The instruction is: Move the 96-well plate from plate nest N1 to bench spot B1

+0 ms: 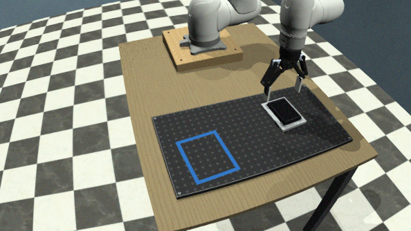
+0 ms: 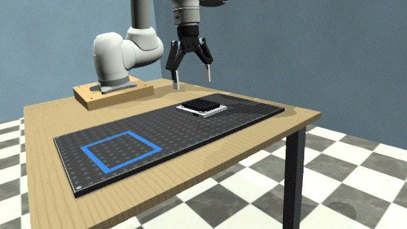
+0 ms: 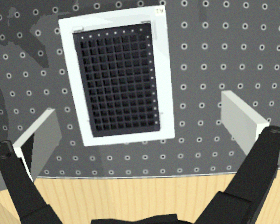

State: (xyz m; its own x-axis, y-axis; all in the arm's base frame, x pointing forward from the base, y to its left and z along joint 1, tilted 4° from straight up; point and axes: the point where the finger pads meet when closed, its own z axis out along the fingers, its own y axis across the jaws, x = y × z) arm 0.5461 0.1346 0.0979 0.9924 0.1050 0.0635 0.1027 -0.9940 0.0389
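The black 96-well plate sits flat in the white plate nest at the right of the black perforated deck. It also shows in the exterior view and in the wrist view. My gripper is open and empty. It hangs above the plate and well clear of it, and shows in the exterior view and in the wrist view. The blue taped outline lies empty at the deck's left end.
The arm's base stands on a wooden block at the back of the wooden table. The table's right edge lies close beyond the deck. A dark table leg stands below the front right corner.
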